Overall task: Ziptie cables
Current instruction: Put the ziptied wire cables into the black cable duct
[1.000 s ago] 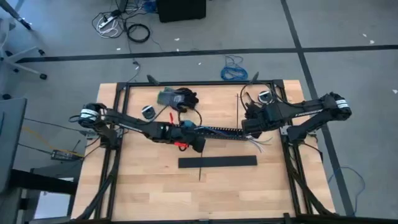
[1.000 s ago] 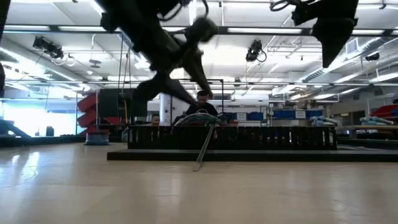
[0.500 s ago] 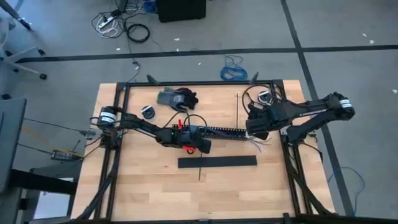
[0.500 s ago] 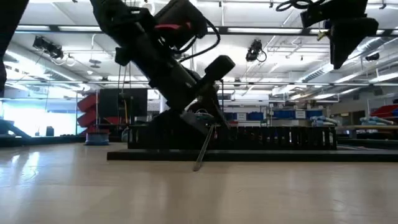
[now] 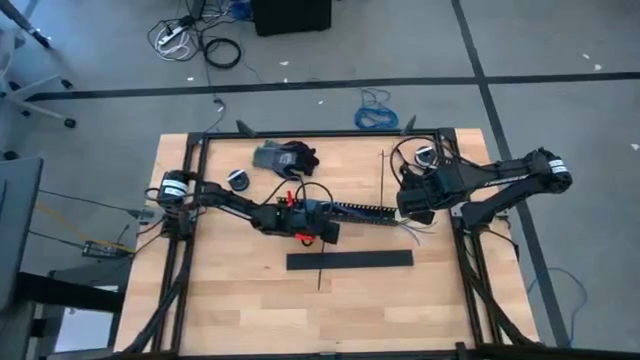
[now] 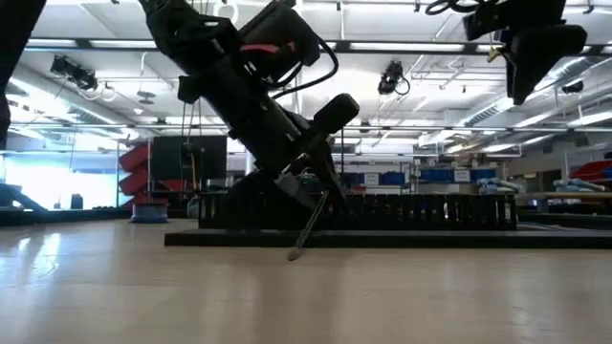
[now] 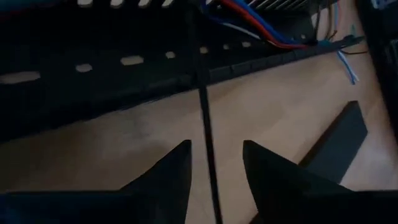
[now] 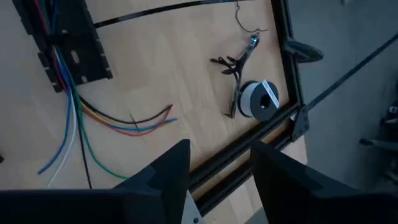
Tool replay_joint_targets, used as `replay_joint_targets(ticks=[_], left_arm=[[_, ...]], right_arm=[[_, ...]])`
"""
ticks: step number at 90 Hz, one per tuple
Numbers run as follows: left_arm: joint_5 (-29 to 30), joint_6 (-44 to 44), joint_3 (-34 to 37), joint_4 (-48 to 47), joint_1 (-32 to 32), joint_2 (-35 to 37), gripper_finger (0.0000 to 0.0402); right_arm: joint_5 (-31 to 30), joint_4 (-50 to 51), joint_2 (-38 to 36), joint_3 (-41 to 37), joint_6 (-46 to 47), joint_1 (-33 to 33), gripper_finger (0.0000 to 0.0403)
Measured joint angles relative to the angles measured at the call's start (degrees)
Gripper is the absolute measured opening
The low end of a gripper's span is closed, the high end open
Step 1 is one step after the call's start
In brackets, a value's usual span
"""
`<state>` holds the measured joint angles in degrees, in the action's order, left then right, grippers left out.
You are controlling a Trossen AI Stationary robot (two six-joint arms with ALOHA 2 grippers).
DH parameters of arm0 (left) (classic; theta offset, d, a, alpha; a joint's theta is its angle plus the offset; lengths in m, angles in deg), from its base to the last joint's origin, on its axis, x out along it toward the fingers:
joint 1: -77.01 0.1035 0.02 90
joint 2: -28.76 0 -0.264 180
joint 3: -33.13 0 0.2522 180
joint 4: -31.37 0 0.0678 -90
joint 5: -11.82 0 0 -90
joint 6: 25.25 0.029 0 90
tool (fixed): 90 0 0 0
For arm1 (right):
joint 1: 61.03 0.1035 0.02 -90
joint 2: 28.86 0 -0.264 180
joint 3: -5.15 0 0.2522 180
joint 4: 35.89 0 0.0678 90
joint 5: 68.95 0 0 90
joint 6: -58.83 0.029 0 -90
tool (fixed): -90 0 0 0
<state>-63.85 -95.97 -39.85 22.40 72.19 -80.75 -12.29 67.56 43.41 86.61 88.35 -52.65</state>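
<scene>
- Left gripper (image 5: 325,236) of mine hung low over the middle of the table, its fingers (image 7: 166,176) parted a little, with a ziptie (image 7: 206,134) running between them; I could not tell whether the pads touched it.
- That ziptie leaned at an angle in the low view (image 6: 308,227), its lower tip on the wood, and crossed the wide flat black bar (image 5: 350,260) lying just in front of my gripper.
- Behind my fingers lay the long black slotted duct (image 5: 365,211), with red and blue wires showing at its far end in the left wrist view.
- My right gripper (image 5: 412,208) hovered above the right end of that duct, its fingers (image 8: 166,173) spread apart and holding nothing.
- Below it the cables (image 8: 69,134) came out of the duct end and fanned over the wood: blue, white, green, and an orange-red pair curling aside.
- A second ziptie (image 5: 383,173) lay straight from the duct's right part toward the table's far edge, well apart from the first.
- Beside the black table frame (image 8: 249,152) sat a small white spool (image 8: 256,99) and a dark clip-like tool (image 8: 233,62).
- Gloves (image 5: 285,157) lay at the far edge of the light wooden table (image 5: 230,300).
- Beyond was grey floor with a bright blue cable loop (image 5: 377,115); the low view showed a large hall with ceiling lights and shelving.
- I could read no writing anywhere.
</scene>
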Motion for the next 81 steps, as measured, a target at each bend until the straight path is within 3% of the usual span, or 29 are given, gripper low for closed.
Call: replay_joint_targets(ticks=[22,48,65,81], left_arm=[[-1.1,4.5,-1.2,-1.1,0.5,0.1,0.0137],[0.1,10.9,-8.1,-13.5,1.0,0.7,0.0137],[1.0,11.8,-8.7,-14.0,1.1,0.7,0.0137],[1.4,11.9,-8.7,-14.2,1.1,0.7,0.0102]], right_arm=[[0.0,-0.1,0.0,0.0,0.2,0.0,0.0165],[0.4,-0.3,0.0,0.0,0.4,0.0,0.0166],[0.4,-0.7,0.0,0.0,0.4,0.0,0.0166],[0.4,-0.7,0.0,0.0,0.3,0.0,0.0166]])
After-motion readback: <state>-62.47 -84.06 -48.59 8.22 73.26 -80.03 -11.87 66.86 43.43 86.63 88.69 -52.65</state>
